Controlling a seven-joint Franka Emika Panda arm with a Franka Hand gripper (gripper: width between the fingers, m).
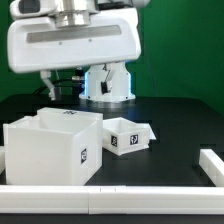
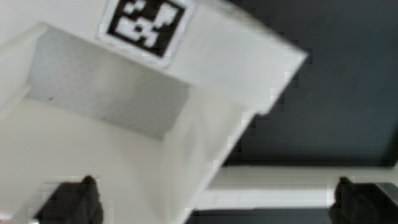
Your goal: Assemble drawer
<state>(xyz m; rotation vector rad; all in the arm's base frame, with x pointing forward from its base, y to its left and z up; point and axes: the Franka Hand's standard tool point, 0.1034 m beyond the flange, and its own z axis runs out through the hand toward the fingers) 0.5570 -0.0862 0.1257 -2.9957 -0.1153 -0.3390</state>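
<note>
This looks like an early step. The arm (image 1: pixel 75 40) hangs high in the upper left of the exterior view, wrist pointing down over the box shell (image 1: pixel 50 150). The shell stands on the table (image 1: pixel 170 115) at lower left, with a tray (image 1: pixel 128 136) just beside it near the centre. The gripper (image 2: pixel 217 200) is spread wide with nothing in it, above the shell's tagged wall. I'd judge it must next descend and close on a wall.
</note>
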